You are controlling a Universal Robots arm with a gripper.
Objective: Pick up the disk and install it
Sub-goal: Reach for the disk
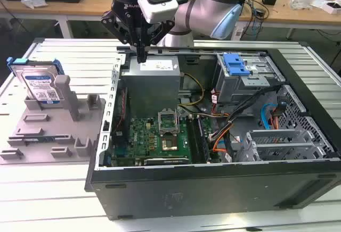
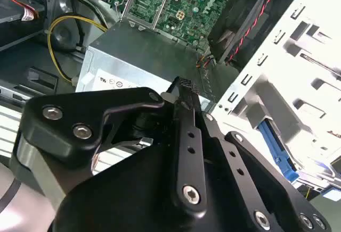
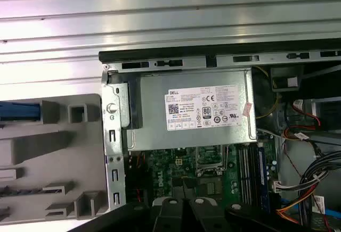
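Nearest the exterior camera, an open computer case (image 1: 213, 189) lies on a ribbed metal table (image 1: 48, 210) with its green circuit board (image 1: 154, 136) facing up. Behind the board sits a grey power supply (image 1: 154, 80). The gripper (image 1: 141, 57) hangs just above its edge, closed, fingers pressed together on nothing. The disk (image 1: 38, 83) stands tilted on a grey stand (image 1: 48, 131) toward the exterior view's left, just beside a grey post (image 1: 63, 91). It is well apart from the gripper, white-and-blue sticker outward. The first wrist view looks down on the power supply's white printed label (image 3: 205, 108). The second wrist view shows the gripper's black linkage (image 2: 106, 115).
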